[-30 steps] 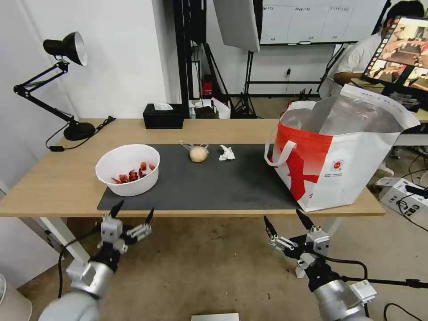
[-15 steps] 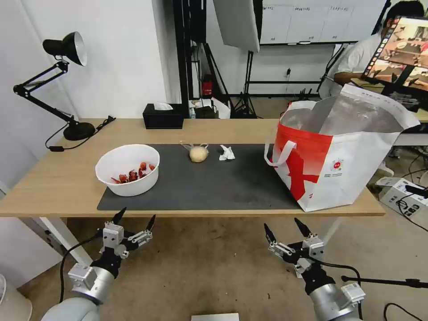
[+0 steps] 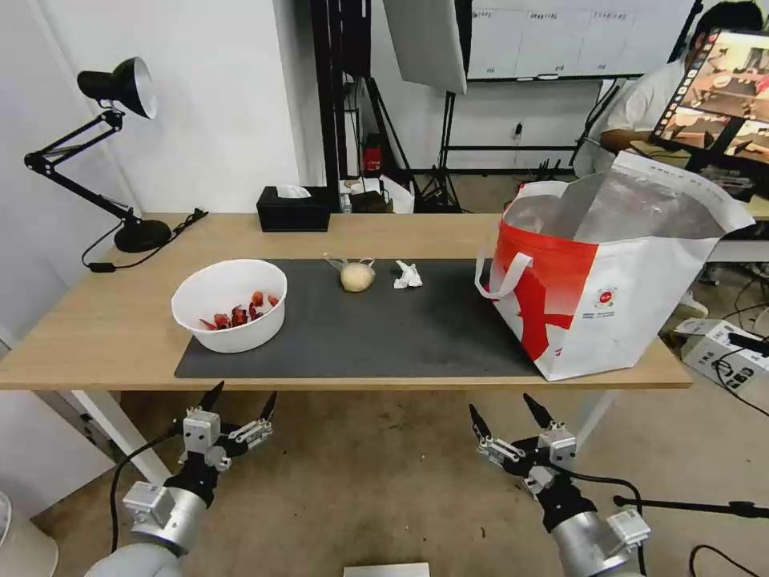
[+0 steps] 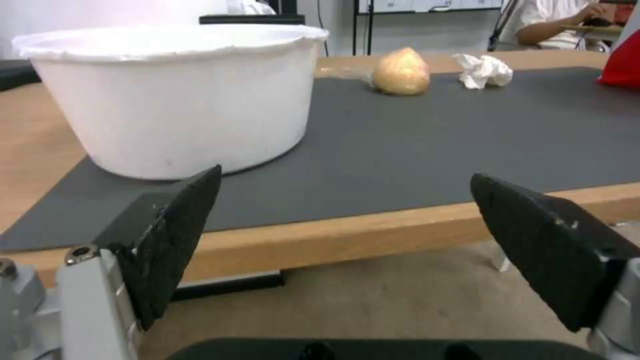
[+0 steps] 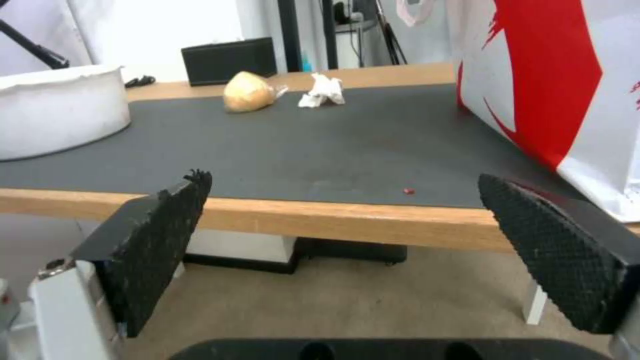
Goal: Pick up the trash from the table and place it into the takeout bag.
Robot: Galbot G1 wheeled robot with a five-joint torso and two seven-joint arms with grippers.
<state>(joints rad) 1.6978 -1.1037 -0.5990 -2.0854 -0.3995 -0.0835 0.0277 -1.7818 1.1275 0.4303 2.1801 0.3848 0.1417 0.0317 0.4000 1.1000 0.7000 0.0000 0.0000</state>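
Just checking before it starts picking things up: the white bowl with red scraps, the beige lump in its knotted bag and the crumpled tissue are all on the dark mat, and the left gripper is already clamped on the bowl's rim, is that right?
Not quite. The head view shows the left gripper open and empty, below the table's front edge, off the white bowl. The knotted bag and tissue do lie on the mat.

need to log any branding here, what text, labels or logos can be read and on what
None can be read.
Bag: small round red logo with lines of print under it, too small to read.
Whiteboard: faint marks, too blurred to read.
Tissue box: no text seen.
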